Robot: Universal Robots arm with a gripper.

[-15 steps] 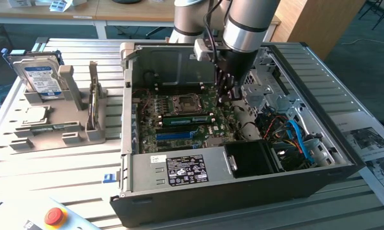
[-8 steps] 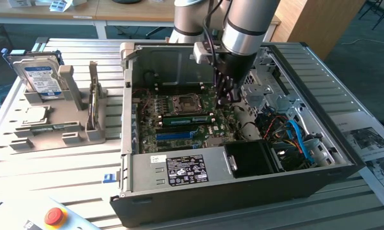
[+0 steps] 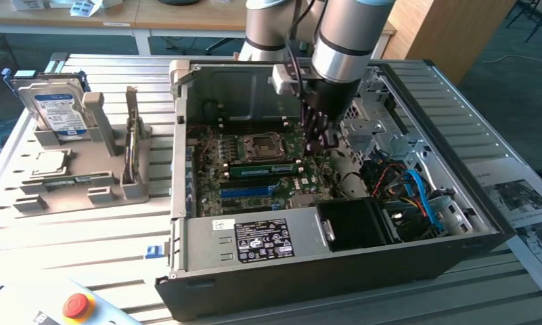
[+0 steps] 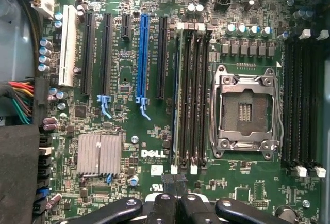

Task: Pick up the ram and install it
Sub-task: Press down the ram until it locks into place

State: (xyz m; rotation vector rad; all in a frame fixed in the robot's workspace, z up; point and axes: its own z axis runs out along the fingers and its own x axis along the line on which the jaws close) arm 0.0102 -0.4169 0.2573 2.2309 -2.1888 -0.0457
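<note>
Here we are over the open computer case (image 3: 343, 277) on the counter (image 3: 90, 230), and everything hangs off the CPU socket (image 3: 255, 144), that square metal frame in the middle of the motherboard. In the exterior view the arm reaches down into the case and the gripper (image 3: 321, 142) hangs just off the socket, on the exterior view's right of it, low over the board.

From the wrist view, the gripper (image 4: 178, 203) has its fingers pressed together and nothing shows between them. The socket (image 4: 246, 111) sits open with its bare contacts showing.

And the ram (image 3: 260, 169)? It's a green stick lying along the bank of memory slots just beside the socket, standing in a slot, apart from the gripper. In the wrist view it's seen edge-on as a thin line (image 4: 178, 100) in the slot farthest from the socket in that bank; whether its end clips are fully latched, I can't tell.

Farther from the socket on that same side runs the blue slot (image 4: 143, 59), and beyond it the ribbed heatsink (image 4: 99, 154). Well away from the socket, outside the case on the exterior view's left, a hard drive (image 3: 59, 112) stands upright in a grey holder.
</note>
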